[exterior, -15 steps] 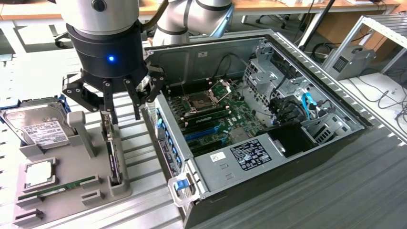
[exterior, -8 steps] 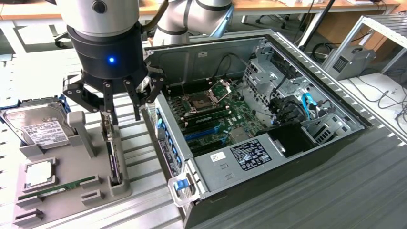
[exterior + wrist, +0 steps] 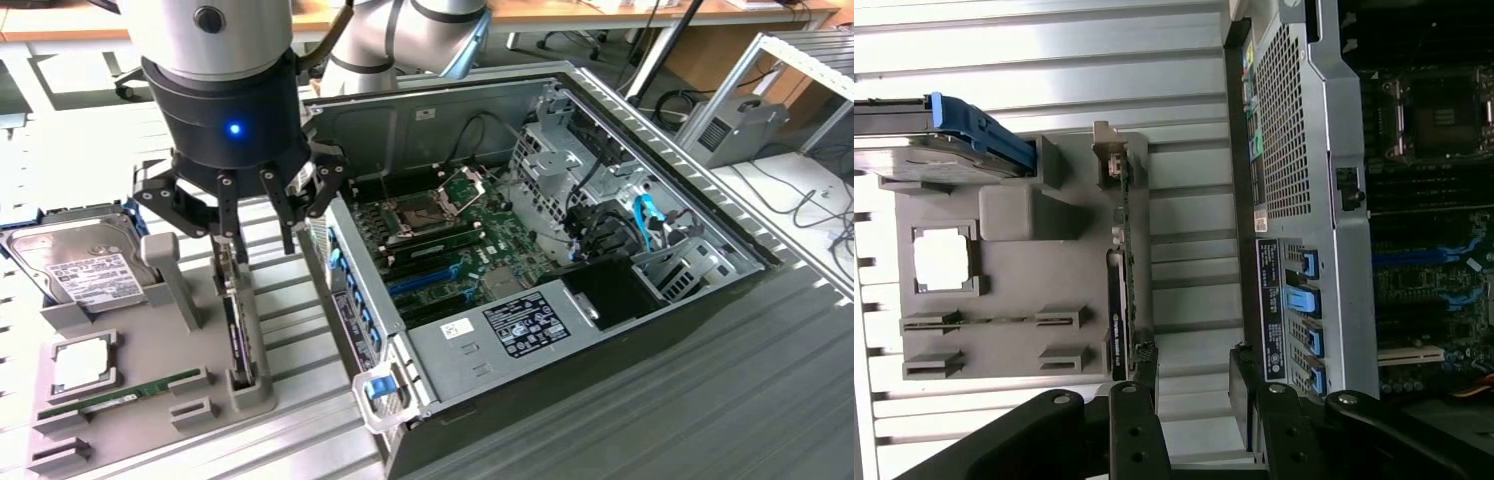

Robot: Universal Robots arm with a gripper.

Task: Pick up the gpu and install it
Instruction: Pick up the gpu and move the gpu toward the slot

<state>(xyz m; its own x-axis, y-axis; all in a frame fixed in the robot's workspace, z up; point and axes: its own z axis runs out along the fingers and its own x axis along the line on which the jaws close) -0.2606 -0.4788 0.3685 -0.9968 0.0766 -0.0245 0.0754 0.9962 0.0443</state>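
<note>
The gpu (image 3: pixel 238 335) stands on its edge in a slot of the grey holder (image 3: pixel 147 425), at the exterior view's left of the open computer case (image 3: pixel 561 120). My gripper (image 3: pixel 260 225) hangs well above the card, open, with nothing between its fingers. In the wrist view the gpu (image 3: pixel 1121 300) shows edge-on as a thin dark strip with a green board, its bracket end (image 3: pixel 1111 150) farthest from me. There my gripper (image 3: pixel 1192 385) is open too; one black finger (image 3: pixel 1142 385) lines up with the card and the gap lies toward the case (image 3: pixel 1304 190).
The holder also carries a silver hard drive (image 3: pixel 80 265), a square processor (image 3: pixel 83 362) and a thin green RAM stick (image 3: pixel 120 397). The case lies on its side with the motherboard (image 3: pixel 454 245) exposed. Its metal wall (image 3: pixel 350 290) rises close beside the holder.
</note>
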